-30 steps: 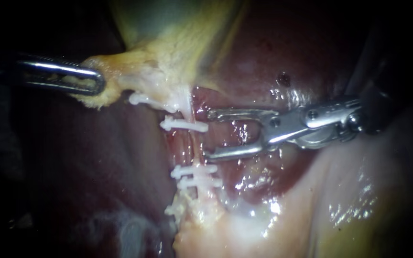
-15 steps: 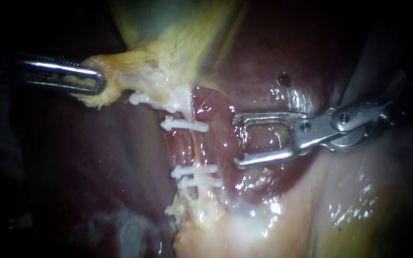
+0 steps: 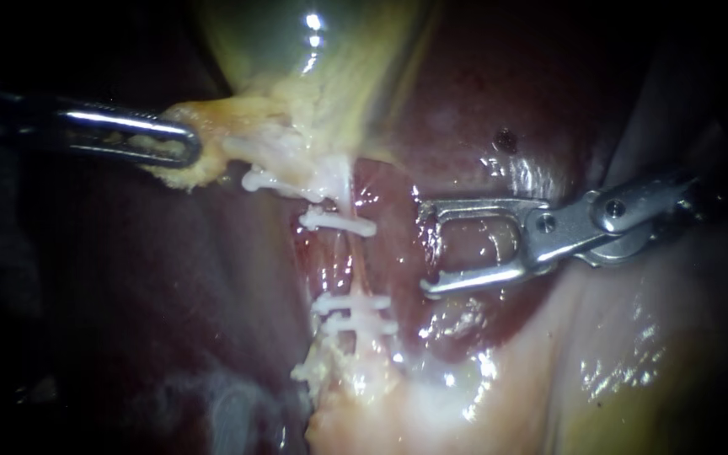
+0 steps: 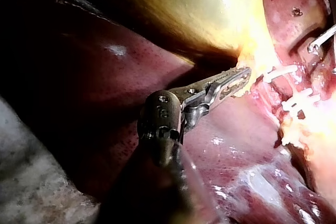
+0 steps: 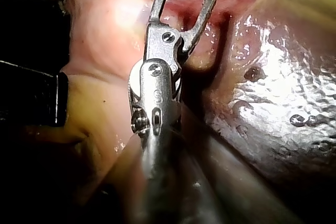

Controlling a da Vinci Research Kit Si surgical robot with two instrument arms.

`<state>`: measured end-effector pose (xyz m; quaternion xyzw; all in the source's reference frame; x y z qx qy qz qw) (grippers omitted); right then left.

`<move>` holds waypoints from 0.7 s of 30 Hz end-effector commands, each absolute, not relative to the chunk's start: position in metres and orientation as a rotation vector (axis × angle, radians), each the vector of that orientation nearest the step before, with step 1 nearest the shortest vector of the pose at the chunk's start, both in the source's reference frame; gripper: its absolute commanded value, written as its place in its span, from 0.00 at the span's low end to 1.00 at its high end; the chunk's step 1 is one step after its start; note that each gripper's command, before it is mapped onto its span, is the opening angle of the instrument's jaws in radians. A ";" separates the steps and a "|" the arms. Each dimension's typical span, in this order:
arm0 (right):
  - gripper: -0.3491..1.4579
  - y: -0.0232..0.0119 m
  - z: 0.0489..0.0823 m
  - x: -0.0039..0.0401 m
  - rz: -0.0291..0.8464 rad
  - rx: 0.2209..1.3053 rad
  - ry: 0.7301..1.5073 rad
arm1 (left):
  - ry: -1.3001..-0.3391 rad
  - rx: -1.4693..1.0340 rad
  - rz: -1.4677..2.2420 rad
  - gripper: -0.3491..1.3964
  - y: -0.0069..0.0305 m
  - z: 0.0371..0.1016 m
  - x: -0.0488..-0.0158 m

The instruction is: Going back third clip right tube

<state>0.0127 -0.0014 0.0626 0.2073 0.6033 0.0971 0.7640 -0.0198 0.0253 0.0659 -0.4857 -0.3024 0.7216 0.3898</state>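
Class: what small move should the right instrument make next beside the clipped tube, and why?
Probably draw the right instrument back along its shaft, away from the tube. Its jaws stand open and empty, apart from the tube, and white clips already sit across it.

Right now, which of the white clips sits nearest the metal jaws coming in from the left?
The topmost clip, just below the yellowish tissue that the left instrument grips; the other clips lie lower and farther away.
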 end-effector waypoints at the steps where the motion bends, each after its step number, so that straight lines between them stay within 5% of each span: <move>1: 0.47 -0.0014 0.0626 0.0127 0.211 0.451 1.311 | -0.769 -1.232 1.837 0.00 0.0252 0.0661 -0.0201; 21: 0.47 -0.0016 0.0624 0.0127 0.211 0.451 1.312 | -0.768 -1.222 1.869 0.00 0.0239 0.0703 -0.0228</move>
